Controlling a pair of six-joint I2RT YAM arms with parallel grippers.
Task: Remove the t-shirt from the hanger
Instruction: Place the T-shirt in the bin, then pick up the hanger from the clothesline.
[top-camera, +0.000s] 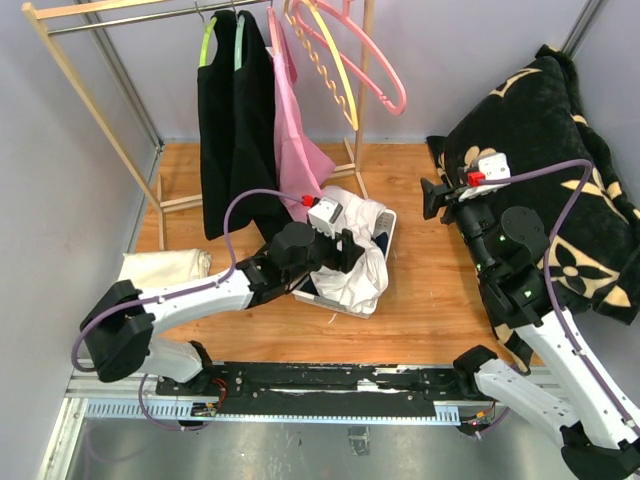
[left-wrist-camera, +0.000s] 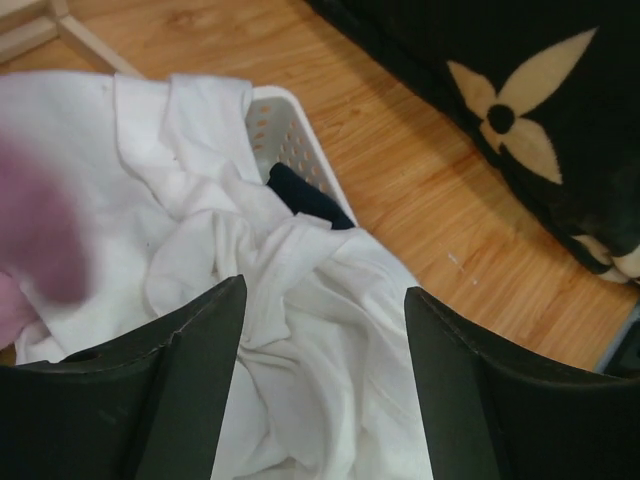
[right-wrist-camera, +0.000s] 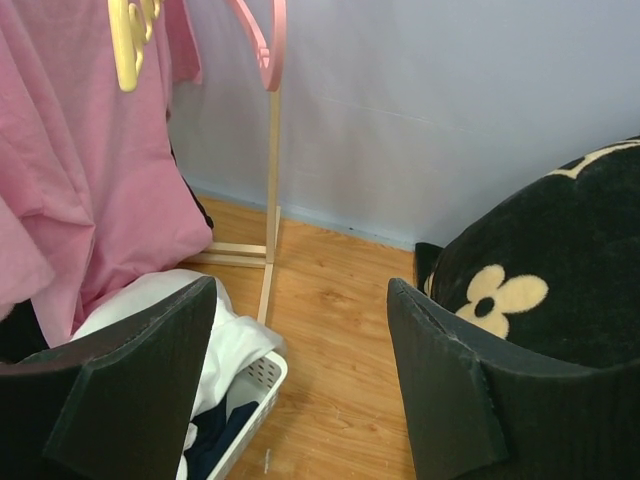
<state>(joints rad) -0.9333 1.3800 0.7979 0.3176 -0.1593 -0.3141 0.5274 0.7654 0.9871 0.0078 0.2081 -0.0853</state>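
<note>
The wooden counter (top-camera: 430, 290) carries a wooden rack (top-camera: 70, 70) at the back and a black flowered blanket (top-camera: 540, 130) heaped at the right. Black shirts (top-camera: 235, 130) hang from the rail, and the pink t-shirt (top-camera: 295, 130) hangs just beside them, its lower end reaching the basket (top-camera: 388, 225) — whether a hanger carries it I cannot tell. White clothes (top-camera: 360, 265) fill the basket and spill over its rim. A pink hanger (top-camera: 375, 75) and a yellow hanger (top-camera: 335, 65) dangle bare from the rail's right end. The left tool (left-wrist-camera: 325, 300) hovers over the white clothes, released, nothing between its fingers. The right tool (right-wrist-camera: 300, 290) hangs above the counter near the blanket — also released.
</note>
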